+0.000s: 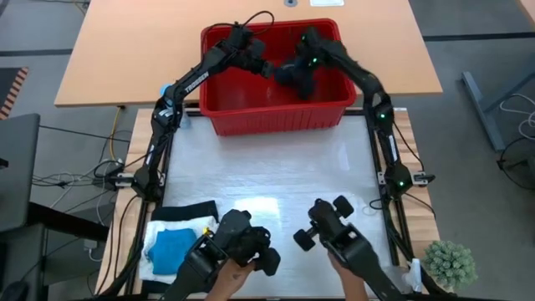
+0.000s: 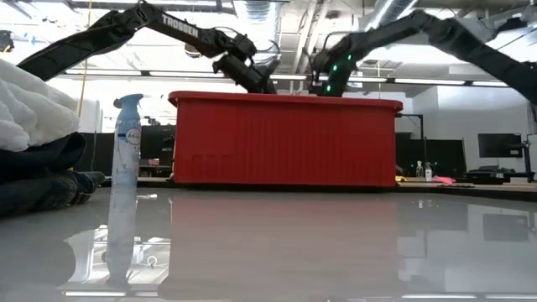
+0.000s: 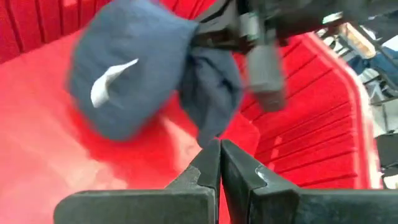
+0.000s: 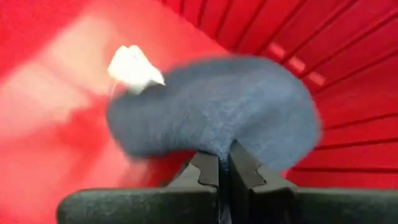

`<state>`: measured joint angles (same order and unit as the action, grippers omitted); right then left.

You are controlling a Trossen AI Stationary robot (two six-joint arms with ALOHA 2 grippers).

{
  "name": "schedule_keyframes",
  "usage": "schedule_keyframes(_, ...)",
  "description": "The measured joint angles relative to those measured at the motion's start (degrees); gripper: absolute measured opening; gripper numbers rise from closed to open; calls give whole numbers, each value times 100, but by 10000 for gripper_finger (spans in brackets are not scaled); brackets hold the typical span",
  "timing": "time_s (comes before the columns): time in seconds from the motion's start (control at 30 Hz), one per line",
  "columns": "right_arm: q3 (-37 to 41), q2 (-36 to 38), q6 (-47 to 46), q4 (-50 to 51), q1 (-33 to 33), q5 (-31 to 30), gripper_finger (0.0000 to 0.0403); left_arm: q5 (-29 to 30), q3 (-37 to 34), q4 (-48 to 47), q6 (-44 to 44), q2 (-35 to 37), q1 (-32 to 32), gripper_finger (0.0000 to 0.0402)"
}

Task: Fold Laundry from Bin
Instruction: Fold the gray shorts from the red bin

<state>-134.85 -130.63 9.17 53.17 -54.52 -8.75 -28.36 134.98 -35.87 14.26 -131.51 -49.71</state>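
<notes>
One dark blue garment [image 4: 217, 112] hangs bunched inside the red bin [image 1: 276, 117], and my right gripper [image 4: 224, 168] has its fingers pinched together on a fold of it; a single white tag [image 4: 134, 67] sticks out of the cloth. My left gripper [image 3: 219, 163] hovers in the same bin just beside that bundle, its two fingers pressed shut on nothing. The bin stands at the far edge of the table [image 1: 276, 180]. On the near left corner lies one stack of laundry [image 1: 180, 238]: a black piece, a bright blue one and something white, three that I can count. One spray bottle [image 2: 126, 184] stands by the bin's near left corner. From table height the bin's wall hides the garment and both sets of my fingertips. One small green plant [image 1: 451, 263] sits at the near right corner.
</notes>
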Motion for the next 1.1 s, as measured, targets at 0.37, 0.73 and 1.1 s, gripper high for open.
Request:
schedule_keyframes(0.37, -4, 1977, -663, -419, 87, 2338, 28, 52, -3, 41, -378, 1368, -48, 0)
schedule_keyframes(0.73, -9, 3403, -302, 1058, 1456, 3735, 28, -279, 2, -365, -763, 2989, 129, 0)
schedule_keyframes(1.1, 0, 2885, -1022, 2950, 3638, 3417, 122, -436, 2, -935, -1479, 4119, 670, 7)
